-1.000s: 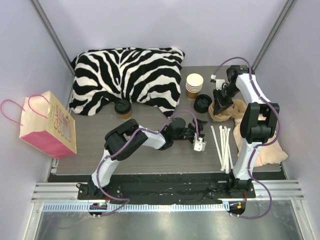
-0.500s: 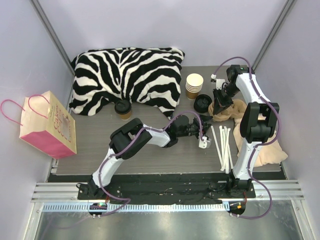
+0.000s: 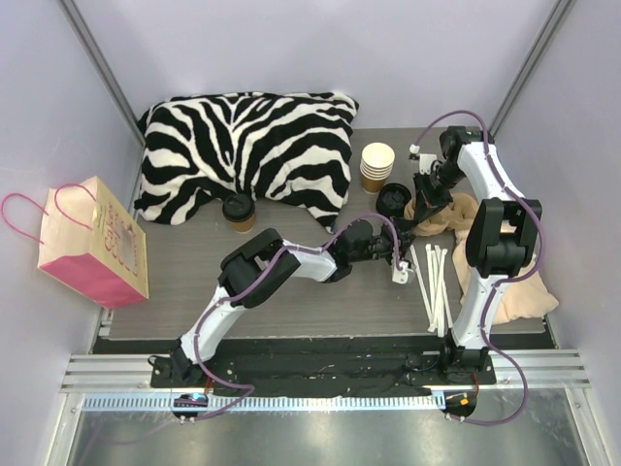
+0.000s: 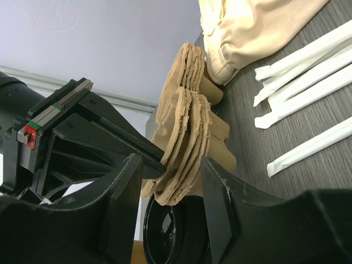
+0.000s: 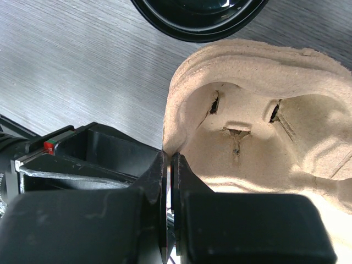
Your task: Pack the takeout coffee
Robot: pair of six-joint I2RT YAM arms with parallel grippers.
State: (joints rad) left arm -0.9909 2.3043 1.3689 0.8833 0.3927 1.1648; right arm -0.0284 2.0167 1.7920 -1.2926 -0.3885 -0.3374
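Note:
The takeout coffee (image 3: 238, 211), a brown cup with a black lid, stands by the zebra pillow's front edge, far from both grippers. My right gripper (image 3: 427, 199) (image 5: 170, 159) is shut on the rim of the tan pulp cup carrier (image 5: 247, 110) at the right back. My left gripper (image 3: 399, 256) (image 4: 169, 165) reaches across toward it, jaws apart. A stack of carrier edges (image 4: 187, 137) shows in the gap between them, untouched on either side.
A stack of lidless cups (image 3: 377, 167) and loose black lids (image 3: 393, 199) (image 5: 198, 16) sit beside the carriers. Wrapped straws (image 3: 433, 283) (image 4: 308, 88) lie right of my left gripper. A pink paper bag (image 3: 95, 243) stands at the left edge. The zebra pillow (image 3: 243, 146) fills the back.
My left gripper has slid to the right, closer to the carriers, and its jaws have narrowed. The right arm has stayed still.

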